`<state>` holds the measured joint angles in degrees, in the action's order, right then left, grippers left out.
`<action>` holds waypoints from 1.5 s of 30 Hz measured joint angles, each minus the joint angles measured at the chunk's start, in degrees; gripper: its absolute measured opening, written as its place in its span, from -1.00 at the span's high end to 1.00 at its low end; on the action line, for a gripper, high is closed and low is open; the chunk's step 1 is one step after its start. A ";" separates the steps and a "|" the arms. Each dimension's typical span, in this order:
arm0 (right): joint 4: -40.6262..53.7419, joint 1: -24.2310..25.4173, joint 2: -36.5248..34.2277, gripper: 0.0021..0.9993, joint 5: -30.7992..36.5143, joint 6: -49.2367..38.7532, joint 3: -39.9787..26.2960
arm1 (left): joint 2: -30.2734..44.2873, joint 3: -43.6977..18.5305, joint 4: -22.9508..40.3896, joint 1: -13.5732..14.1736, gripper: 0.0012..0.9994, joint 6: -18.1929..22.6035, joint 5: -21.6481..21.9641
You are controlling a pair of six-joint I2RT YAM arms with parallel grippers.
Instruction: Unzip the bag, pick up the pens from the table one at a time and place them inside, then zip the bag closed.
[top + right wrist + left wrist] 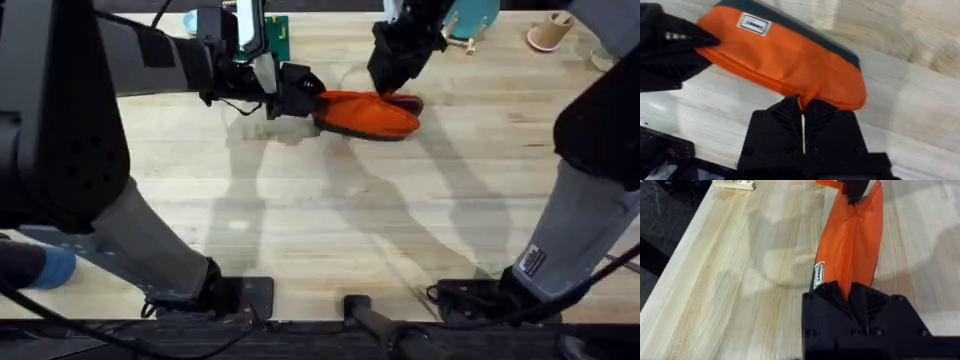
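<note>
The orange bag (368,113) is held up above the table (300,220) toward the far middle, its zipper seam running along its length. My left gripper (312,102) is shut on the bag's left end, and the fabric runs away from its fingers (850,292) in the left wrist view. Short of the bag's right end my right gripper (395,88) comes down from above. Its fingers are shut on the small orange pull tab (805,100) partway along the zipper. The bag's dark underside edge (805,35) and a white label (754,24) show in the right wrist view. The pens are out of view.
A pinkish cup (548,32) stands at the far right and a green board (276,38) at the far middle. A blue object (45,268) lies at the near left. A pale wooden rack stands by the table's far edge, right of the middle.
</note>
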<state>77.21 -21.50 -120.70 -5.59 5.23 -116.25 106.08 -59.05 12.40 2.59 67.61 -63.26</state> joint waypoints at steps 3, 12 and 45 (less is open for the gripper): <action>0.87 1.19 0.00 0.94 0.00 -0.15 0.00 | 0.00 0.00 0.00 0.00 0.91 0.00 0.02; 2.82 5.18 0.00 0.94 -0.06 -0.18 0.00 | 0.00 0.00 -0.02 0.00 0.91 0.00 -0.11; 0.46 14.46 2.51 0.94 -1.09 0.24 10.68 | 0.00 0.00 0.26 0.46 0.91 -0.02 -0.60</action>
<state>77.67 -7.04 -118.20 -6.68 5.48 -105.57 106.08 -59.05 12.67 3.05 67.59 -63.86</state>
